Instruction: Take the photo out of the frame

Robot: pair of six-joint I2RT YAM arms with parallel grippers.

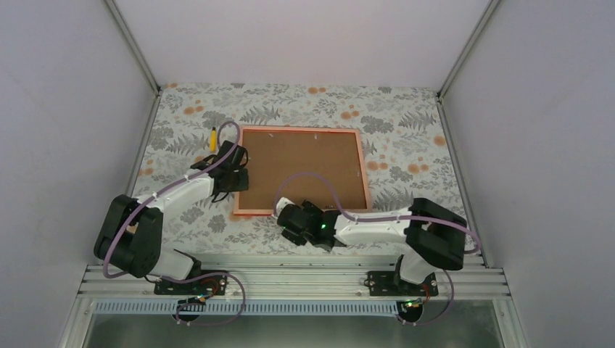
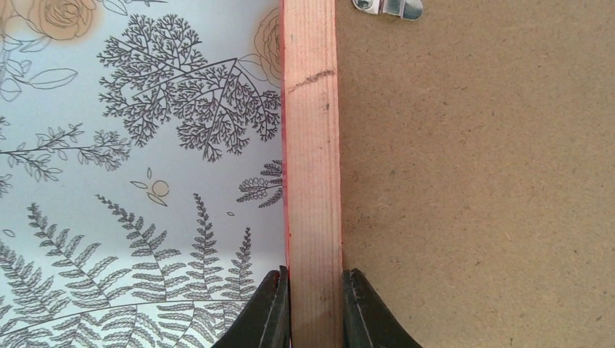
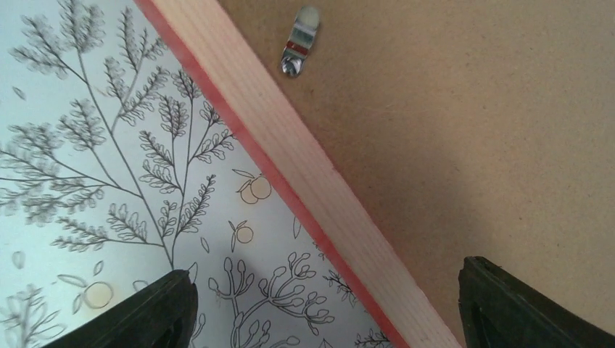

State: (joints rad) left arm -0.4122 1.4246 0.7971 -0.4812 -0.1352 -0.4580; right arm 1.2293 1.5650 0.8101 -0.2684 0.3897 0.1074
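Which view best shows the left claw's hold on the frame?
Left wrist: left claw pinches the frame rail from both sides. Top external only places it at the frame's left edge; right wrist shows another rail.

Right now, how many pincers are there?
2. The left pincer is shut on the left rail of the frame; the right pincer hangs open astride its near rail. Neither is hidden.

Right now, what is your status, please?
Left gripper shut on frame rail. Right gripper open, astride near rail. Frame face down, backing on, photo unseen. Metal clip over backing.
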